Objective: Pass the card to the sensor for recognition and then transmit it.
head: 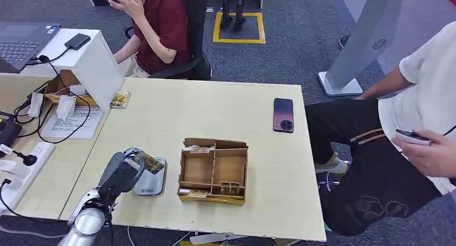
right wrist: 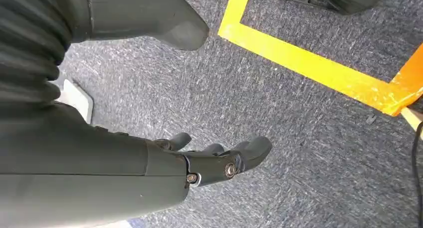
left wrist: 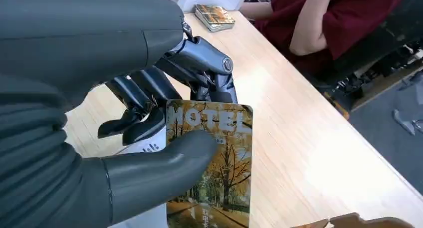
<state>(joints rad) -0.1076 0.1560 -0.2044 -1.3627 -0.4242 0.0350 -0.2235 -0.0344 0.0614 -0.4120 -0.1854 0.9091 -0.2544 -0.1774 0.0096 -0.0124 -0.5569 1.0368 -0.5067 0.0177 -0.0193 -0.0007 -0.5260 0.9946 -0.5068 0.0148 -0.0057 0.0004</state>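
Wooden table [head: 258,111]: left hand [head: 125,173] pinches card [head: 149,162] over sensor [head: 151,181], at 9 o'clock from tray [head: 214,170]; right hand [right wrist: 219,160] empty, fingers apart.

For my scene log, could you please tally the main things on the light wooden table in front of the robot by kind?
Card held by the left hand: 1, the card
Card sensor: 1, the grey sensor
Wooden divided box: 1, the box
Phone: 1, the dark phone
Stack of cards at the far edge: 1, the stack
Total: 5
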